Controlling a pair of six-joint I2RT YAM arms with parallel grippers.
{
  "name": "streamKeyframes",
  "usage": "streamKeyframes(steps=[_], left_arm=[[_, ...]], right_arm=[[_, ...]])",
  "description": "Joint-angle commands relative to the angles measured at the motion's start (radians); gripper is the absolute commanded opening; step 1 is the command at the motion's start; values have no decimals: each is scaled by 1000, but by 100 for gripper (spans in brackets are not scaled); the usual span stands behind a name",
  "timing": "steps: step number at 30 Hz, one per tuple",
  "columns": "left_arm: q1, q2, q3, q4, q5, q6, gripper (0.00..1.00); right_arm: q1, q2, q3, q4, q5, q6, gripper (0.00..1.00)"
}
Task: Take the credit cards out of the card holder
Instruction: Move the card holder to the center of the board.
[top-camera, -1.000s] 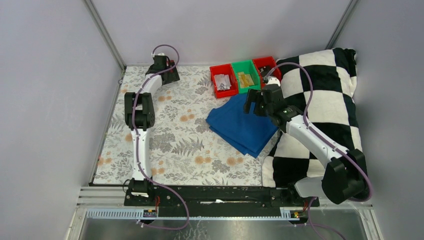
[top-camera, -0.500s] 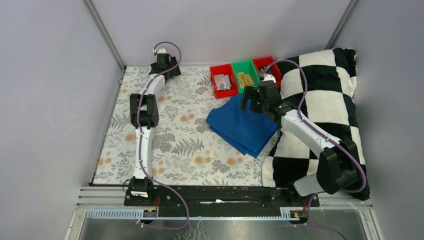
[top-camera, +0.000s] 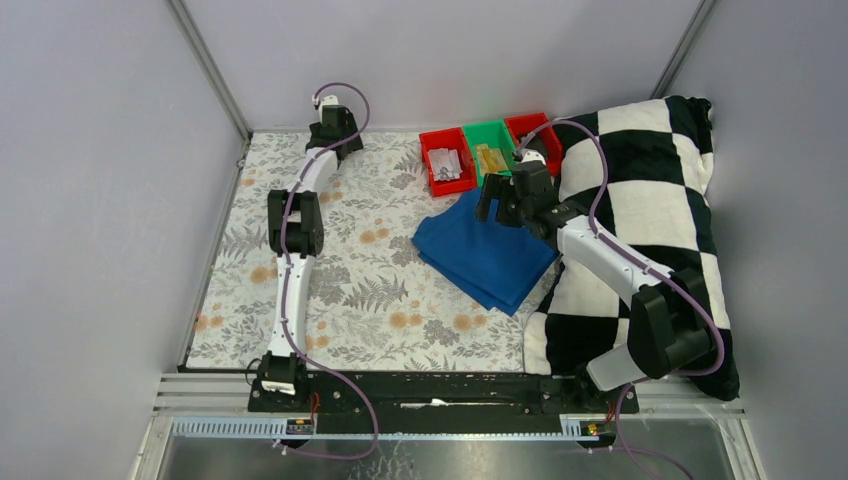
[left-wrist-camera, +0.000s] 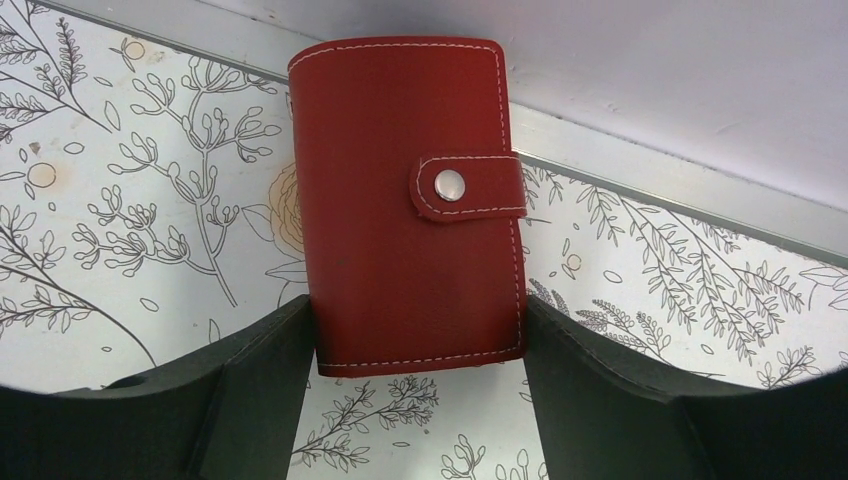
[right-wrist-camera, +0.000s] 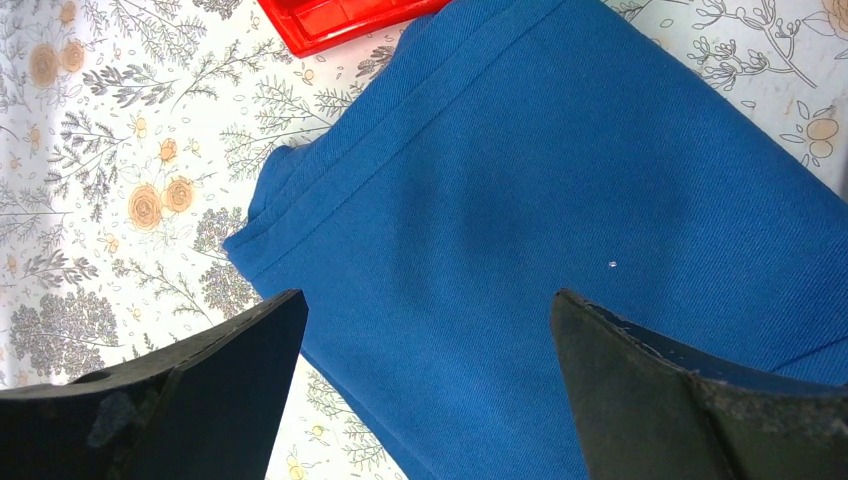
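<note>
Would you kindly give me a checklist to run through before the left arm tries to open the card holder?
1. Card holder between left pincer fingers: ok.
2. Firm grip on both sides: cannot tell.
3. Snap strap undone: not ok, fastened.
4. Right pincer open and empty: ok, above blue cloth.
5. Credit cards visible: not ok, holder closed.

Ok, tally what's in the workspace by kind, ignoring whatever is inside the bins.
Red plastic bins: 2
Green plastic bin: 1
Folded blue cloth: 1
Black-and-white checkered cushion: 1
Red leather card holder with snap strap: 1
Total: 6
</note>
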Motion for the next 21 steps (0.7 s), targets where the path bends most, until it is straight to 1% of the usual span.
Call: streamKeyframes(steps=[1,6,9,12,14,16,19,21], left_arm=[[-11,11,20,12,-37,4,75],[-38,-85,-127,77,-57,37,74],[-52,-182,-273,145,-33,51,78],[-55,-296,-435,237,15,47,78],[-61,-351,-505,265,20,48,77],[-71,-399,-537,237,37,60,75],[-87,-460,-571,157,43,66,74],[-97,-516,-634,124,49,56,74]], right_arm=[[5,2,35,35,-16,11,100],[6,6,38,31,-23,10,100],[6,10,44,30,-35,12,100],[6,13,50,20,-51,13,99],[6,11,48,16,-56,16,100],[6,-2,40,19,-63,19,100],[6,-15,32,24,-64,26,100],[6,-25,28,27,-90,34,100]])
